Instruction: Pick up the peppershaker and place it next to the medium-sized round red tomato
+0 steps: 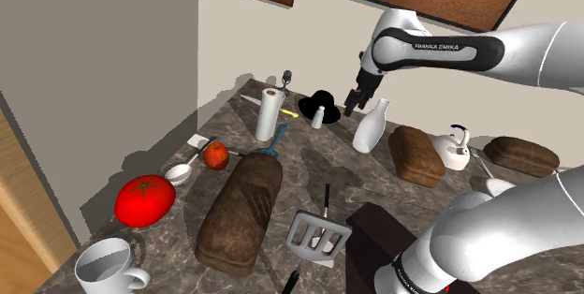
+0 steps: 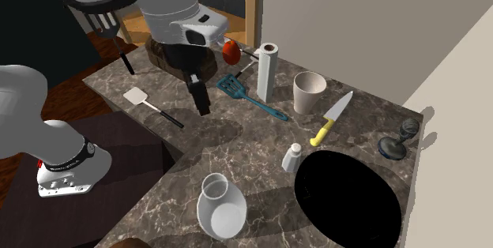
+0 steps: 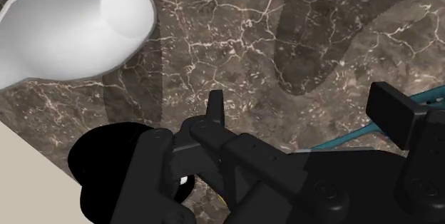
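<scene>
Dark marbled counter (image 1: 309,166), white arm (image 1: 449,53) reaching over it. From the shoulder: long brown loaf (image 1: 241,210), red tomato (image 1: 145,198) with green stalk at the loaf's 9 o'clock, white mug (image 1: 108,266) at the tomato's 7. From the second exterior camera: black round hat (image 2: 348,199), white cup (image 2: 309,92), yellow-handled knife (image 2: 332,120) at full length. From the wrist: body of a white vase (image 3: 71,30) beyond the fingers. Black gripper (image 1: 352,110) hovering above the counter, fingers spread, pinching nothing. White peppershaker (image 2: 291,158) upright, long axis vertical, cap up, just beside the hat's brim at its 10 o'clock, at the gripper's 4 o'clock in that view. Well apart from the tomato. Between them: paper towel roll (image 1: 270,112), teal spatula (image 1: 278,138), small red fruit (image 1: 216,154).
</scene>
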Tool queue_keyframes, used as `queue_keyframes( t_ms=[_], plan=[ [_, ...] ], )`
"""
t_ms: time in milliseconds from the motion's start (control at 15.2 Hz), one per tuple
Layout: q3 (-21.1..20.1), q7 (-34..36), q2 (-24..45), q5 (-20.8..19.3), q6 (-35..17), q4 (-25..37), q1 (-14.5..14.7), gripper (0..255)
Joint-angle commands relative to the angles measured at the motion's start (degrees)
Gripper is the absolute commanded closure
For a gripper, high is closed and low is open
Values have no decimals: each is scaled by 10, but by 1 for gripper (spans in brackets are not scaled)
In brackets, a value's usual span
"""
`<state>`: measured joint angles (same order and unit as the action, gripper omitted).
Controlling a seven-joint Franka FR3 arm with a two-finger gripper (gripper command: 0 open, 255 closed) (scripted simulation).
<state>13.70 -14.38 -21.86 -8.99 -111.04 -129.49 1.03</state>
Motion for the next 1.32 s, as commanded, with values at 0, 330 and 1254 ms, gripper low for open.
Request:
queue_keyframes(
  t_ms=[0,330,1254],
  plan=[
    [17,-24,42,5,-34,17,0,0],
    [45,-80,144,36,-98,72,1,0],
    [50,-233,434,178,-168,319,-49,0]
  ],
)
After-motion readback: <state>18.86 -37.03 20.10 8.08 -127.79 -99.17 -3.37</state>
